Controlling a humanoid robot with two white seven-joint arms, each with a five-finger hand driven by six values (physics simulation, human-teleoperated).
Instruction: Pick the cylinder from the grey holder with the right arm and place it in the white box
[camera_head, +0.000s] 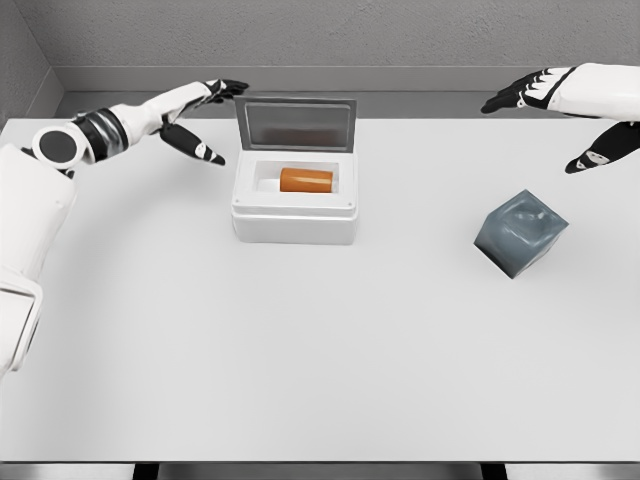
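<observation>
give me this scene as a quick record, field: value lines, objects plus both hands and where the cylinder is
cylinder: orange cylinder, lying on its side inside the white box
box: white box, lid open and standing up at the back
holder: grey holder, tilted, right of the box, nothing visible in it
left hand: left hand, fingers spread, holding nothing, left of the box lid
right hand: right hand, fingers spread, holding nothing, above and behind the holder
surface: white table

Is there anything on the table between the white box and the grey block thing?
No. In the head view, only bare table lies between the white box and the grey holder. The orange cylinder lies inside the box.
</observation>
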